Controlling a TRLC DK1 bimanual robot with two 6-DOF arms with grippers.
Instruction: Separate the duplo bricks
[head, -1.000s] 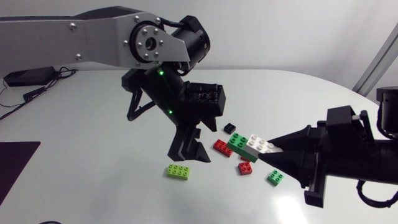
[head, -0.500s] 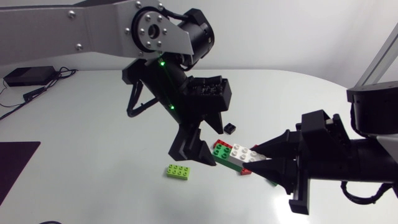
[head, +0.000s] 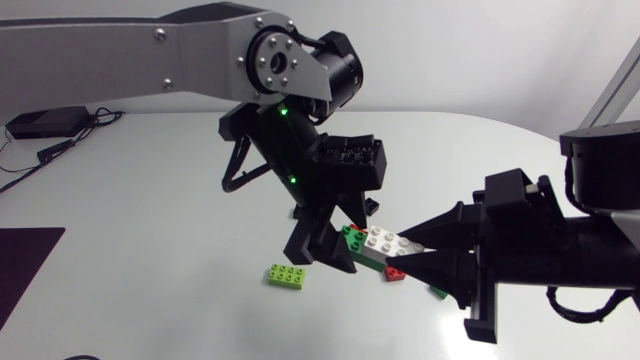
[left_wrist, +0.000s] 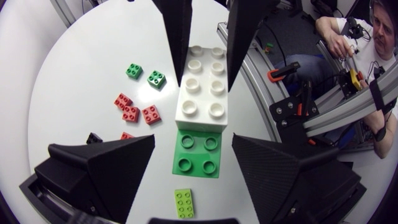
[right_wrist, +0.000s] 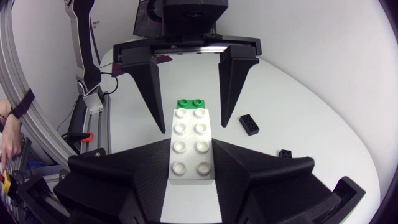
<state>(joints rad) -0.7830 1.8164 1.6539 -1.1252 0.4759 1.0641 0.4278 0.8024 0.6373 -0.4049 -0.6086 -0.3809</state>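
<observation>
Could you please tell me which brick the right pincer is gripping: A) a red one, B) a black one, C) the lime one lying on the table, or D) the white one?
D: the right pincer is shut on the white brick from both sides.

Left gripper (head: 325, 250) fingers spread, right gripper (head: 412, 250) fingers clamped, tips facing

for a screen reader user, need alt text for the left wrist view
A white brick with a green brick joined to its end is held above the table, the right arm's jaws shut on the white one, the left arm's jaws open either side of the green. Loose red bricks, small green bricks and a lime brick lie below.
</observation>
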